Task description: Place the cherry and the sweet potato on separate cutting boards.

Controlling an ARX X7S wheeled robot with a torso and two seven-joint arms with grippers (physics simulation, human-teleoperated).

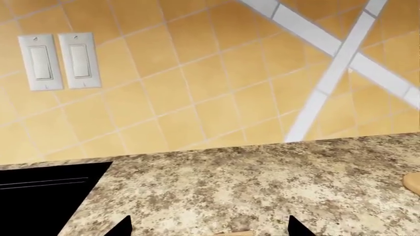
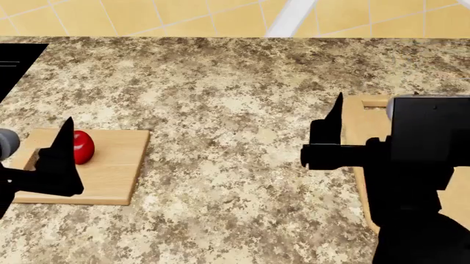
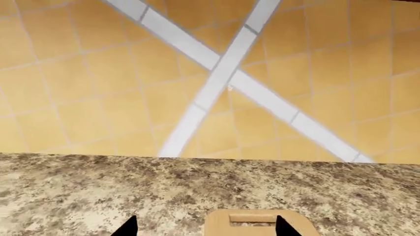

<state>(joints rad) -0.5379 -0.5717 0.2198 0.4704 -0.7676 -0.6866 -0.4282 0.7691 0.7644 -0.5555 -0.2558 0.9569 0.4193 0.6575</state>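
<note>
Head view, far left: a black panel [image 2: 18, 60] is set into the speckled bench [image 2: 220, 110] at its rear corner. In front of it lies a plain rectangular cutting board [image 2: 110, 170], flat on the bench. The cherry [image 2: 82, 147] rests on this board, toward its left half, partly screened by the left claw [image 2: 63, 159]. That claw hangs over the board's left portion. In the left wrist view its two dark fingertips [image 1: 121, 228] stand well apart with nothing between them: open and holding nothing. The same view shows two white wall switches [image 1: 59, 61] on the yellow tiled wall [image 1: 196, 88].

Centre: bare speckled bench separates the two boards, which lie well apart.

Right: the right claw [image 2: 331, 140] and its dark arm cover much of a second, paler cutting board [image 2: 364, 118]. The right wrist view shows that board's rounded end with the slot handle [image 3: 253, 219] lying between the spread fingertips [image 3: 285, 227]. This claw is likewise open and empty.

The sweet potato cannot be seen in any view; its position cannot be determined.
</note>
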